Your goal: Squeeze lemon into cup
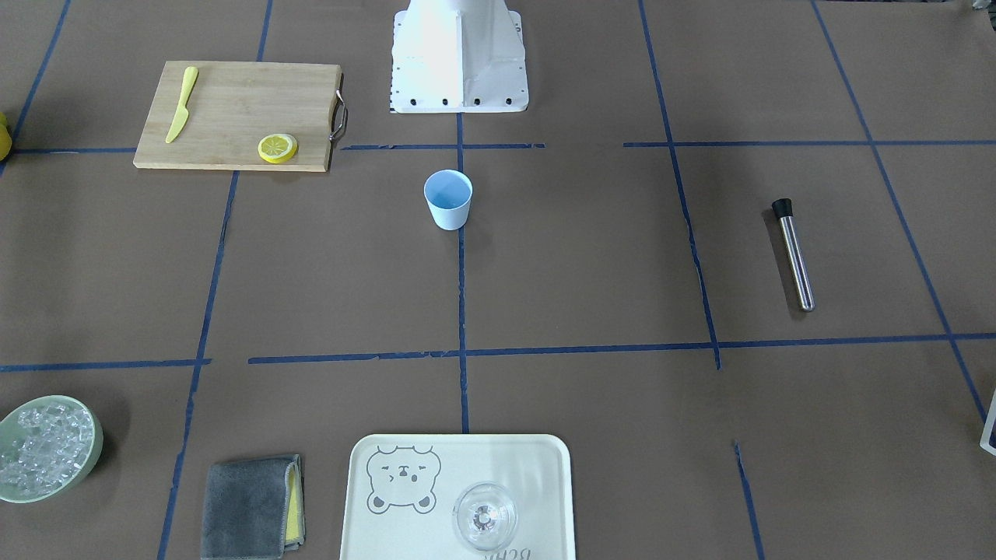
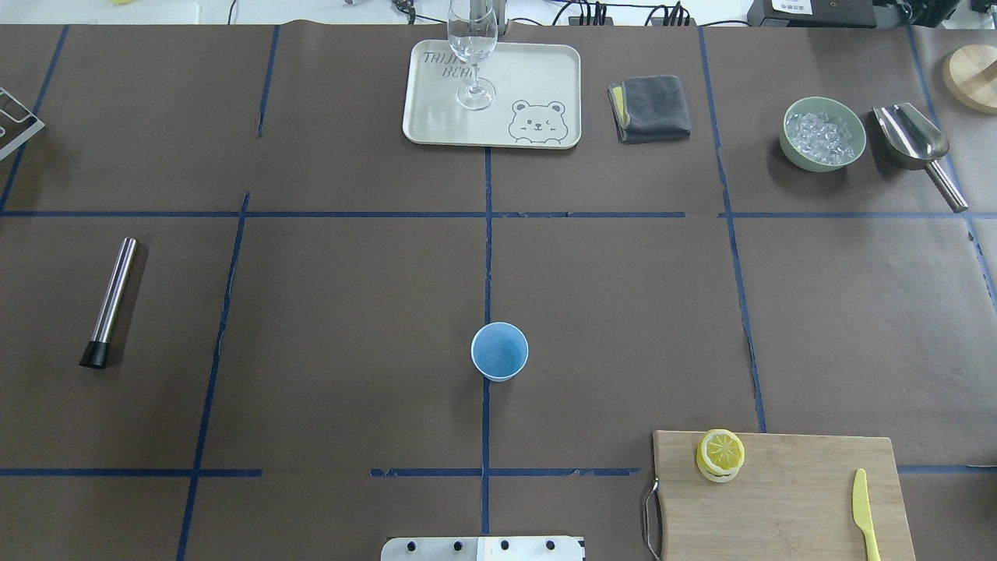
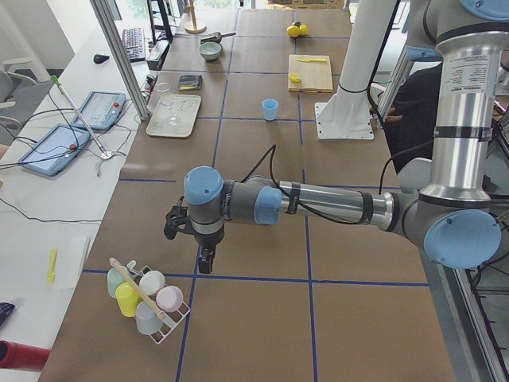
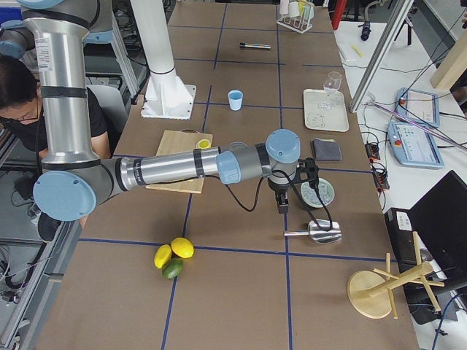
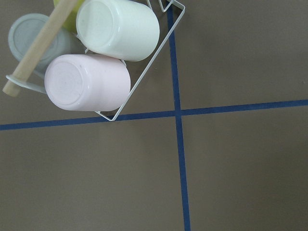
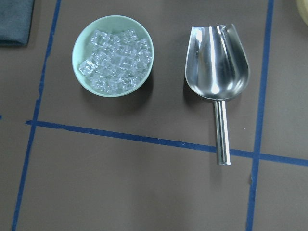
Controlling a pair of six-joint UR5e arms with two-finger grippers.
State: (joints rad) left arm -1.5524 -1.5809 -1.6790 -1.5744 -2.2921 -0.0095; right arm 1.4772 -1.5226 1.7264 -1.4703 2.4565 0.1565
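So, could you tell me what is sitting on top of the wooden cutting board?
On the board: the lemon near the handle, resting on a paler slice it mostly covers, and a yellow knife at the other end.

Cutting board [image 4: 177, 146]: flat on table [image 4: 241, 284], partly covered by the near arm [image 4: 168, 169].
Lemon [image 4: 203, 144]: on the board's far corner.
Cup [image 4: 235, 100]: upright, beyond the board, apart.
Right gripper [image 4: 280, 206]: pointing down, well clear of the board; fingers open.
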